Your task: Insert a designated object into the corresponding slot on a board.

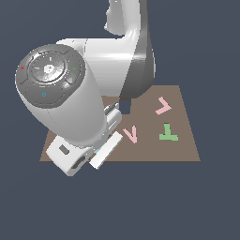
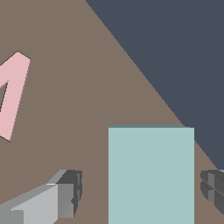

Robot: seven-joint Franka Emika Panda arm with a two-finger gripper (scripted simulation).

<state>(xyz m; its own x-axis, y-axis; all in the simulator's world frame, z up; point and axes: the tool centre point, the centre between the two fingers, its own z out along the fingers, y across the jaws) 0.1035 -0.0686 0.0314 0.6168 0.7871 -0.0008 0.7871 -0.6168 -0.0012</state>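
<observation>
Claw (image 2: 142, 188) fingers (image 2: 65, 192) stand spread on either side of the flat light teal rectangular block (image 2: 151, 175), not touching it. That block lies flat on the brown board (image 2: 78, 87), its long axis running toward the lower edge of the wrist view, near the board's edge. A pink V shape (image 2: 13, 94) lies well apart.

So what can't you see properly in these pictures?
- Exterior view: the white robot arm hides almost all of the flat light teal rectangular block and part of the dark rectangular slot.
- Wrist view: the picture's edge cuts off the teal block; the gripper fingers flank it, contact unclear.
</observation>
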